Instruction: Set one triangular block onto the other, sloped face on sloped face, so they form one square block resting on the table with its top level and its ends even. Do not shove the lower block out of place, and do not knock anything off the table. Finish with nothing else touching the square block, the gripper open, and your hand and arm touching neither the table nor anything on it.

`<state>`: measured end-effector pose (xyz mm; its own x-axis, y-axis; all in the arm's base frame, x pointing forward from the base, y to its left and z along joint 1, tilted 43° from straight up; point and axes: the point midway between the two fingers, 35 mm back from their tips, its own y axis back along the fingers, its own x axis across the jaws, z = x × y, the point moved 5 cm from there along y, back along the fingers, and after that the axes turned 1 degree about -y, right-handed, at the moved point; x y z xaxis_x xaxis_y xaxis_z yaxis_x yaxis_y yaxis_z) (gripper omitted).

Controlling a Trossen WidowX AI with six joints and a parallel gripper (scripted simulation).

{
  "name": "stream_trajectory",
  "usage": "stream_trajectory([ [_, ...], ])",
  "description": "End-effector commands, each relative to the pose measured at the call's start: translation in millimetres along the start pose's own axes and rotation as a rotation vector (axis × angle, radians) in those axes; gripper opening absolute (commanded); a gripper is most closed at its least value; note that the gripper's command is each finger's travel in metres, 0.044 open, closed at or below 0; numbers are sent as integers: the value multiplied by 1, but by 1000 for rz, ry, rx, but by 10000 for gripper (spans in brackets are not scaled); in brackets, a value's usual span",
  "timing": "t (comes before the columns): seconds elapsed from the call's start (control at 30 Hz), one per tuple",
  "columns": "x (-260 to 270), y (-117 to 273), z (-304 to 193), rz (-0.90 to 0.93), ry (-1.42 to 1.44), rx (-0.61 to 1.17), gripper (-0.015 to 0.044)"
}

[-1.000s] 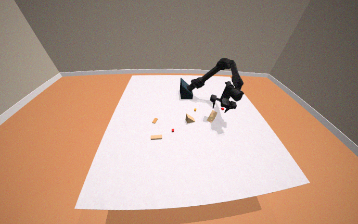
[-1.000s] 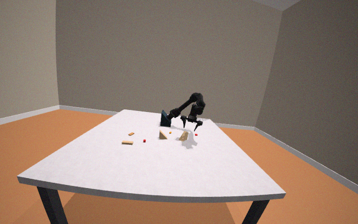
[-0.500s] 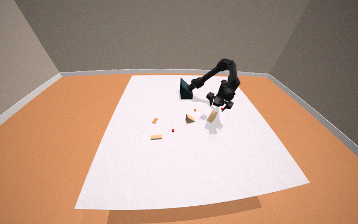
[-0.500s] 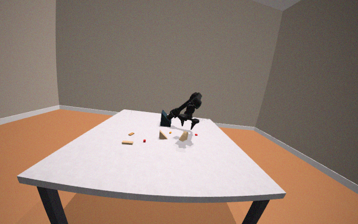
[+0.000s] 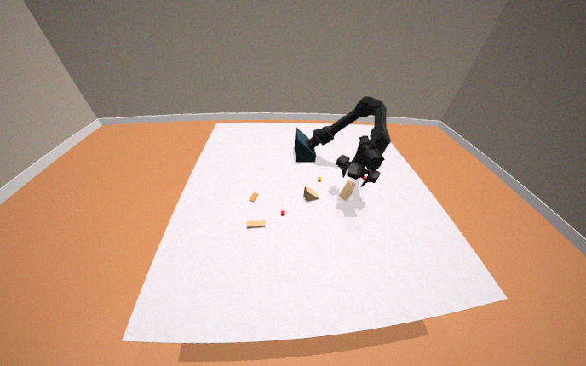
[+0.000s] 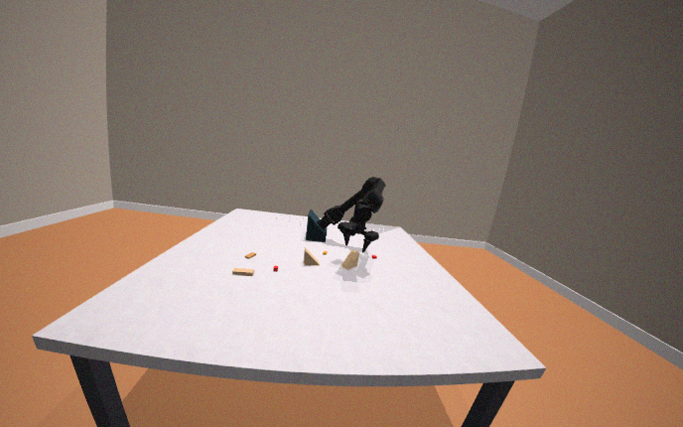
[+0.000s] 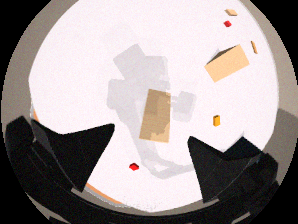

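Note:
One tan triangular block stands on the table in the arm's shadow. The other triangular block rests apart from it, to its left in the top and exterior views, with a dark triangular end showing in the top view. My gripper is open and empty, pointing down above the first block. In the wrist view that block appears between and beyond the fingertips, with table showing around it.
A red cube and two thin wooden pieces, one small and one longer, lie left. An orange piece lies behind the blocks. Another red piece lies near the first block.

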<state>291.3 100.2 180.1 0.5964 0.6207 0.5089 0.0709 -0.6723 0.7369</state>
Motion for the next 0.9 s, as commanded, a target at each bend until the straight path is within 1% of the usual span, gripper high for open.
stream_trajectory([
  [0.0, -1, -9, 1, -3, -6, 8, 440],
  [0.87, -2, -51, 3, -1, -6, 9, 440],
])
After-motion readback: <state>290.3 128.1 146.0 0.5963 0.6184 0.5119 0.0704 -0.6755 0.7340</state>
